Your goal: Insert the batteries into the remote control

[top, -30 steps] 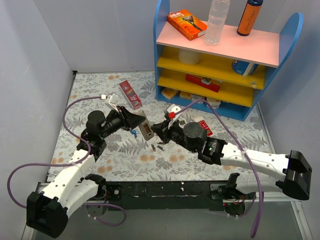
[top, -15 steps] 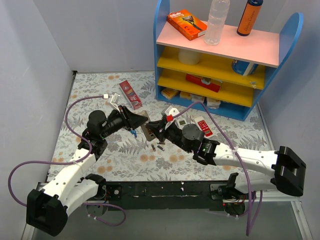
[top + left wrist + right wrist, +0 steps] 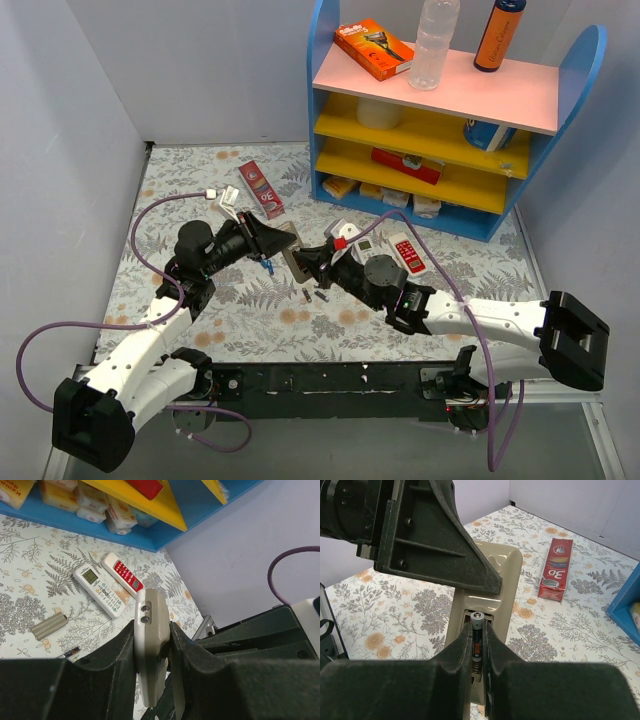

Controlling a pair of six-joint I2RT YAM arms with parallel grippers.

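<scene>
The right gripper (image 3: 479, 630) is closed on one small dark battery (image 3: 477, 623) with a shiny metal tip. It holds the battery in the open slot on the back of the remote control (image 3: 506, 564). The remote control is long, smooth and cream colored, with rounded corners. It is up off the counter (image 3: 200, 170), tilted, and pinched at its sides by the closed black left gripper (image 3: 152, 645). The right arm has come in closer than a second ago and now hides more of the slot, while the left arm has stayed put. Two more batteries (image 3: 306, 295) lie loose on the flowery cloth of the counter, right under the two grippers. A little ribbed grey lid (image 3: 48, 626) lies flat farther off. Past it, a white remote (image 3: 97, 589) with a green screen and a red remote (image 3: 125, 575) lie side by side. A flat red box (image 3: 557, 570) lies farther back, near the blue and yellow shelf (image 3: 330, 100).
</scene>
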